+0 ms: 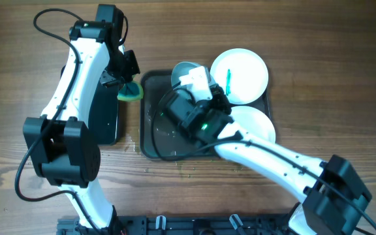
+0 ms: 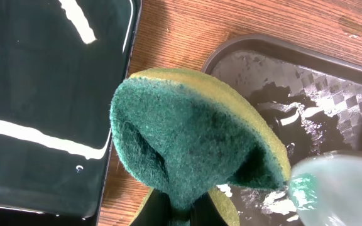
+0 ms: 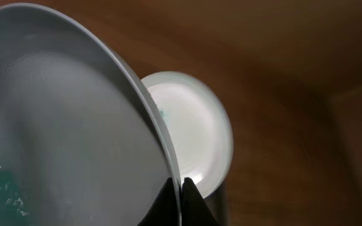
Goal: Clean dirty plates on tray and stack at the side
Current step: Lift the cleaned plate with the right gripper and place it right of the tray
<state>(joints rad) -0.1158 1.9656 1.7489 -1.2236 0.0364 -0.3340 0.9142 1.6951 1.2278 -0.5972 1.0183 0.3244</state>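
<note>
My left gripper (image 1: 128, 83) is shut on a green and yellow sponge (image 1: 130, 92), held over the left edge of the dark tray (image 1: 150, 140). The sponge (image 2: 193, 135) fills the left wrist view, its fingers (image 2: 184, 216) pinching its base. My right gripper (image 1: 189, 81) is shut on the rim of a white plate (image 1: 183, 70), held tilted over the tray's back. In the right wrist view the plate (image 3: 61, 125) is gripped on edge by the fingers (image 3: 182, 188), with green smears low on it. Another white plate (image 1: 240, 75) with a green streak and a further plate (image 1: 256, 124) lie at the tray's right.
A black glossy slab (image 1: 103, 111) lies left of the tray, under my left arm. The tray floor is wet, with droplets on the wooden table (image 1: 344, 85) near its front left corner. A black rail runs along the table's front edge.
</note>
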